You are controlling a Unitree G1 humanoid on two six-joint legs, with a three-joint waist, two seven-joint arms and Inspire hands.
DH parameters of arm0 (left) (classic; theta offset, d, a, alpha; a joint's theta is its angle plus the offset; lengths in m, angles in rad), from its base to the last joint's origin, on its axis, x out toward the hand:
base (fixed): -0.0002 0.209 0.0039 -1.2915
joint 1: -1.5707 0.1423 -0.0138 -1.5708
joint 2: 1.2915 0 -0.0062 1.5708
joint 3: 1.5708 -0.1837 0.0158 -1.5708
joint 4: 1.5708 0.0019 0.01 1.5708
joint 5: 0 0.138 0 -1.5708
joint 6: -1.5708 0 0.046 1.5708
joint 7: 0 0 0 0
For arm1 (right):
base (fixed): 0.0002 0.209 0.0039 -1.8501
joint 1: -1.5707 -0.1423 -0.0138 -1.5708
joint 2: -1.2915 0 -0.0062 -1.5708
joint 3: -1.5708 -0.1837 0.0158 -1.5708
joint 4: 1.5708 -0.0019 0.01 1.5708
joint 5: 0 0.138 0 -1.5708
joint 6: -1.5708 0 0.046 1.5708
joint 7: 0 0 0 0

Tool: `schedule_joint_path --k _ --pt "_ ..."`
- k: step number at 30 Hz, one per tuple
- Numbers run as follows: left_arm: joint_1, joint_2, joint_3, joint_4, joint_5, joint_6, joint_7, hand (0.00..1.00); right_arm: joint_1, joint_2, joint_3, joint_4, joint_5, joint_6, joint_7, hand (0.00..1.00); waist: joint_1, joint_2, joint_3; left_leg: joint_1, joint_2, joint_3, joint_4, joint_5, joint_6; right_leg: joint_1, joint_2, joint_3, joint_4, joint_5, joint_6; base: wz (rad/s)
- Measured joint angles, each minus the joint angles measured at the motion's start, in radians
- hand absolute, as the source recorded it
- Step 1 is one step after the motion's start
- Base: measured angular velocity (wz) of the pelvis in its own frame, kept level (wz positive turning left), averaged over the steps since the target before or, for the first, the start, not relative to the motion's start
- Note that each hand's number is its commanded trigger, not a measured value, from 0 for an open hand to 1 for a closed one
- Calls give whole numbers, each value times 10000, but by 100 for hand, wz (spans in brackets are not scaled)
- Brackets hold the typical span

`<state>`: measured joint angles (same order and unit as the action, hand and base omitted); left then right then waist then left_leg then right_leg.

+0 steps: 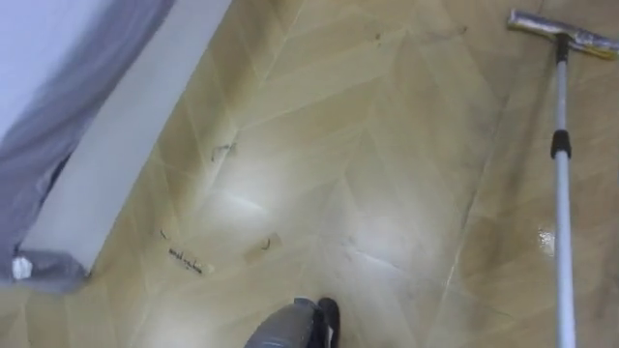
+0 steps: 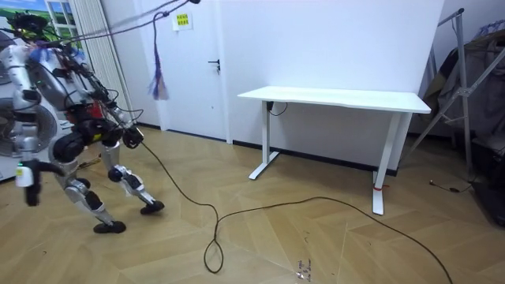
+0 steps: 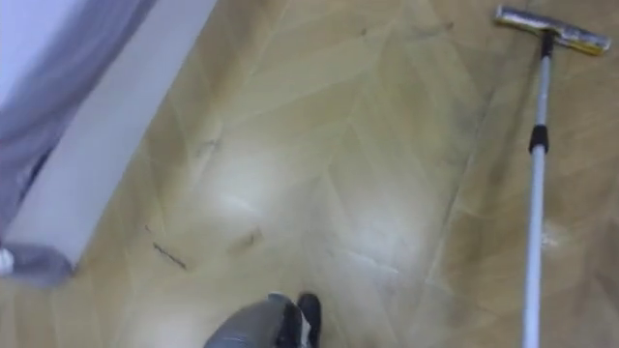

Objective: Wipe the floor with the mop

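A flat mop lies on the wooden floor ahead to my right. Its grey and yellow head (image 1: 566,34) is at the far right, and its white pole (image 1: 561,193) runs back toward me and leaves the view at the lower right. In the room view I stand bent forward in mid-stride at the room view's left. My left hand (image 2: 28,189) hangs low in front of my body, and my right hand (image 2: 131,136) is held back at hip height. Both hands are too small and blurred to read.
A white bed frame (image 1: 126,135) with a grey sheet (image 1: 58,106) hanging over it runs along my left. Dark smudges (image 1: 184,259) mark the floor near the frame's corner. The room view shows a white desk (image 2: 339,99) by the far wall and a rack (image 2: 473,79) at its right.
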<state>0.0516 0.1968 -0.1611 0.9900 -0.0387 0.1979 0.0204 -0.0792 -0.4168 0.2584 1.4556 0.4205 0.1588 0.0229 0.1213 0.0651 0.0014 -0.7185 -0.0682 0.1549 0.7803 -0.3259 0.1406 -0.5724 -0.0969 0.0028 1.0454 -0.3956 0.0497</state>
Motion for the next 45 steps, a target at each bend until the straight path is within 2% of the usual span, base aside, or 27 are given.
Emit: schedule_joint_path --k 1,2,4,6,7,8,9,10,12,14,17,19,21,22,25,26,27,28,30,33,35,37,39,40,41,42,45 --pt "-62 -55 2 -1 -96 -137 98 0 202 140 32 2 -96 -79 -160 100 -199 220 28 205 -100 -294 -24 0 0 -61 45 116 294 506 7 -28" --pt "-67 -92 17 2 -116 -175 151 0 252 219 25 2 -168 -90 -267 100 -291 278 29 282 -182 -551 -38 0 0 -171 116 284 404 630 -3 -76" --pt "-39 -263 47 18 -103 -256 416 0 247 521 63 -204 -455 -226 -720 100 -402 471 132 331 -343 -1429 -78 0 -2 -1250 319 480 368 273 -162 -108" --pt "80 -382 45 53 -100 -255 583 0 249 766 243 -354 -698 -306 -971 100 -443 577 144 376 -361 -1844 -105 -14 -50 -1933 375 388 -724 16 -154 -106" --pt "251 -383 66 63 -101 -256 650 0 245 936 288 -520 -922 -305 -1080 100 -427 464 184 398 -377 -2026 -48 -110 -394 -1992 271 423 -2176 121 -117 -95" --pt "360 -352 111 90 -108 -252 681 0 256 1023 314 -601 -1071 -305 -1110 100 -483 392 187 355 -401 -2034 56 -231 -622 -1951 189 390 -2737 491 -113 -50" --pt "442 -425 181 180 -105 -190 772 0 272 1093 301 -685 -1225 -283 -1129 100 -672 512 146 355 -276 -2152 265 -594 -1115 -1954 58 -184 -2503 579 -506 -5" --pt "434 -428 209 171 -106 -175 780 0 228 1142 275 -720 -1255 -247 -1127 100 -670 506 147 364 -200 -2107 291 -662 -1223 -1946 31 -363 -2446 528 -587 19" --pt "436 -375 185 232 -406 -139 776 0 -201 1211 31 -699 -1325 7 -1056 100 -615 275 168 323 -33 -1970 397 -717 -1317 -1930 -134 -1155 -2178 410 -818 40" --pt "448 -260 181 249 -854 5 770 0 -899 995 -154 -583 -1337 324 -843 100 -427 -4 191 157 82 -2003 699 -720 -1323 -1951 -153 -1464 -1963 297 -1016 39" --pt "517 188 163 182 -1221 34 785 0 -2305 266 -184 -424 -1329 534 -446 100 22 -516 244 -614 341 -1980 2036 -685 -1443 -2140 -109 -1837 -1514 -254 -1340 34" --pt "895 635 -143 -126 -1338 57 802 0 -3144 -450 -129 -407 -1209 468 -245 100 336 -782 285 -1410 746 -1781 3671 -270 -1850 -2168 -49 -2057 -840 -770 -1468 39" --pt "1301 693 -284 -372 -1280 130 788 0 -3561 -793 32 -418 -1162 469 -162 100 553 -951 229 -1733 908 -1542 4382 229 -1820 -2082 -50 -1982 -599 -1029 -1497 22" --pt "1409 692 -328 -425 -1253 160 751 0 -3674 -850 89 -425 -1127 479 -124 100 565 -980 231 -1806 892 -1490 4429 262 -1846 -2023 -64 -1937 -562 -1077 -1482 43" --pt "1686 721 -362 -608 -839 220 349 0 -3629 -866 -128 -550 -1061 555 62 100 583 -933 255 -1899 868 -1148 2200 98 -1660 -1647 -58 -1753 -638 -1280 -1330 46" --pt "1785 696 -396 -696 -753 210 174 0 -3560 -785 -184 -574 -961 561 91 100 587 -847 304 -1747 863 -1012 1022 310 -1377 -1412 -87 -1706 -808 -1309 -1205 0" --pt "1807 684 -398 -638 -742 244 -16 0 -3308 -667 -192 -586 -850 507 114 100 578 -846 292 -1477 761 -829 681 410 -1177 -1169 -140 -1499 -1043 -1319 -993 0" --pt "1768 675 -405 -639 -739 235 -90 0 -3110 -639 -183 -587 -750 472 120 100 548 -797 283 -1279 710 -740 529 376 -1086 -1020 -143 -1397 -1222 -1275 -847 9" --pt "1445 641 -393 -487 -750 145 -196 0 -2178 -547 -172 -574 -664 336 130 100 522 -591 266 -768 698 -257 291 192 -599 -599 -257 -1087 -1598 -1184 -587 1" --pt "848 467 -360 -290 -742 -12 -85 0 -1320 -473 -61 -324 -750 112 105 100 321 -310 153 -530 503 20 352 -225 -295 -785 -404 -760 -862 -834 -218 -13" --pt "567 392 -351 -301 -747 -239 -60 0 -979 -267 -64 -184 -1016 83 -86 100 116 -123 86 -420 415 -19 314 -359 -196 -942 -429 -631 -552 -477 -100 -6" --pt "410 197 -140 -290 -763 -336 97 0 -765 71 -62 -178 -1096 0 -416 100 -71 24 129 -154 303 -471 81 -468 -241 -1203 -271 -400 -315 -98 -85 -41" --pt "375 -78 -64 -249 -793 -375 249 0 -689 577 -54 -211 -1160 -172 -782 100 -86 176 187 200 149 -1085 -470 -394 -374 -1463 -5 -293 -1881 -77 -67 -64" --pt "412 -118 -74 -247 -781 -371 290 0 -613 723 -54 -213 -1159 -190 -833 100 -103 162 183 338 122 -1098 -609 -382 -394 -1383 38 -353 -2527 67 -65 -31" --pt "459 -224 -79 -189 -767 -331 401 0 -440 951 -58 -213 -1153 -209 -950 100 -224 131 171 517 22 -1204 -792 -358 -444 -1194 101 -449 -3089 406 -233 0" --pt "534 -344 -78 -175 -764 -264 417 0 -291 1099 -77 -214 -1143 -252 -1072 100 -356 249 85 634 26 -1338 -997 -309 -525 -951 94 -710 -3401 458 -323 16" --pt "595 -348 -88 -50 -894 -221 420 0 -250 1332 -178 -214 -1084 -262 -1156 100 -510 169 110 1068 28 -1478 -1565 -153 -673 -573 73 -948 -3707 532 -443 16"
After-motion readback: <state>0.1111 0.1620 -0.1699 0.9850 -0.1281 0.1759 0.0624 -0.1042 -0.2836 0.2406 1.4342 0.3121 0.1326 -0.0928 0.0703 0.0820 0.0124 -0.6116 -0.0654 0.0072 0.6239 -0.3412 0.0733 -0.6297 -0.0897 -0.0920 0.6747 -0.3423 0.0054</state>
